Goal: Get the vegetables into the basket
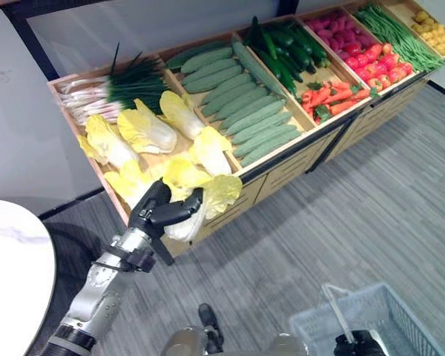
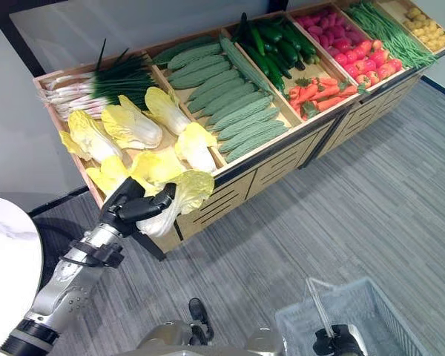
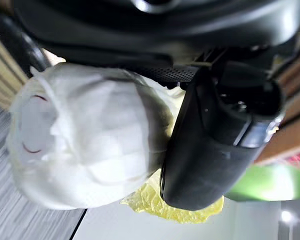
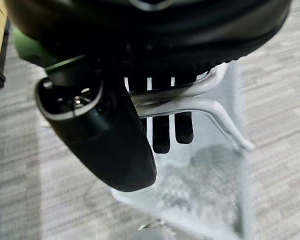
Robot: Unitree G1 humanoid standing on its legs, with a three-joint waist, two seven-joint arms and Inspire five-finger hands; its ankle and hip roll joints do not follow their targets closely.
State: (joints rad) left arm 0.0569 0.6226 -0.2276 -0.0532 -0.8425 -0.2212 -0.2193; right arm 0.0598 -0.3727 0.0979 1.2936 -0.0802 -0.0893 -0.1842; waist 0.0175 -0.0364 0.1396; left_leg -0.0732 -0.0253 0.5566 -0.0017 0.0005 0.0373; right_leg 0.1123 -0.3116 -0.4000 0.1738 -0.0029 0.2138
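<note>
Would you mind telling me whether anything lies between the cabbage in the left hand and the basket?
Nothing visible does: the left hand holds the cabbage at the stand's edge, with bare carpet across to the basket.

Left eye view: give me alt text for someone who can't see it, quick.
The robot's left hand grips a napa cabbage at the front edge of a wooden produce stand stocked with cabbages, cucumbers, carrots and scallions. At the bottom right, the right hand holds the handle of a pale plastic basket above grey carpet.

Setting was a shop's produce section: long compartmented wooden display stand [image 1: 297, 159] stocked with sorted vegetables, grey striped carpet floor [image 1: 341, 222].
</note>
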